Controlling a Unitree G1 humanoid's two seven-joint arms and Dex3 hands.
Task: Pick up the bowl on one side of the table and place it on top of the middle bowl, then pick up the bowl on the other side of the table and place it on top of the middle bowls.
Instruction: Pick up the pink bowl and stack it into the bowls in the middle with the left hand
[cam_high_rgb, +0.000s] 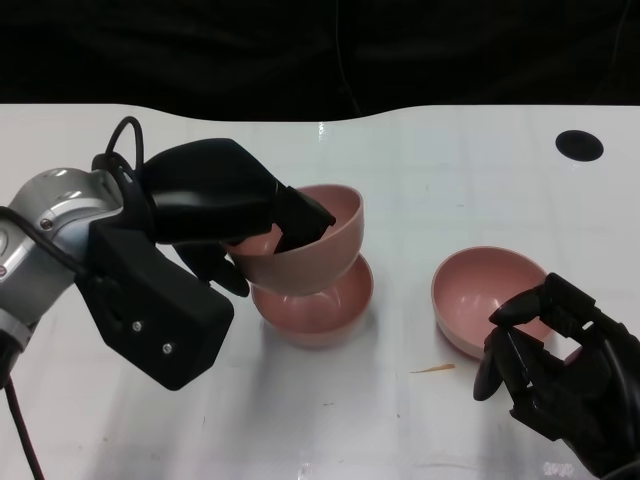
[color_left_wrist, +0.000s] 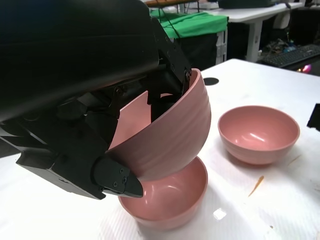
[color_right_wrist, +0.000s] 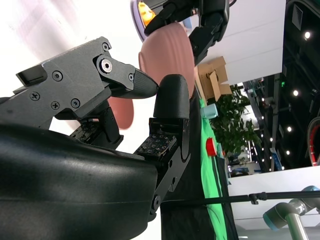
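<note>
Held bowl (cam_high_rgb: 305, 245): a pink bowl was gripped by the left hand (cam_high_rgb: 215, 195), with fingers (cam_high_rgb: 300, 215) hooked over the rim into the hollow and others under the outer wall. The bowl was tilted, its opening turned toward the hand, and its underside was held above the middle bowl (cam_high_rgb: 320, 305); whether the two surfaces touched could not be told with certainty.

Middle bowl: pink, upright on the white counter (cam_high_rgb: 450, 130), directly beneath the held bowl.

Right bowl (cam_high_rgb: 485, 295): a third pink bowl stood upright on the counter to the right of the other two, apart from them. The right hand (cam_high_rgb: 560, 365) hovered at its near rim; its fingers (cam_high_rgb: 515, 315) were curled in but parted, grasping nothing, and one fingertip overlapped the rim in the head view.

Surroundings: a small orange sliver (cam_high_rgb: 433, 369) lay on the counter between the middle bowl and the right bowl, nearer the robot. A round black disc (cam_high_rgb: 579, 145) lay at the far right of the counter. A green cloth (color_left_wrist: 195, 22) showed beyond the counter in the left wrist view
</note>
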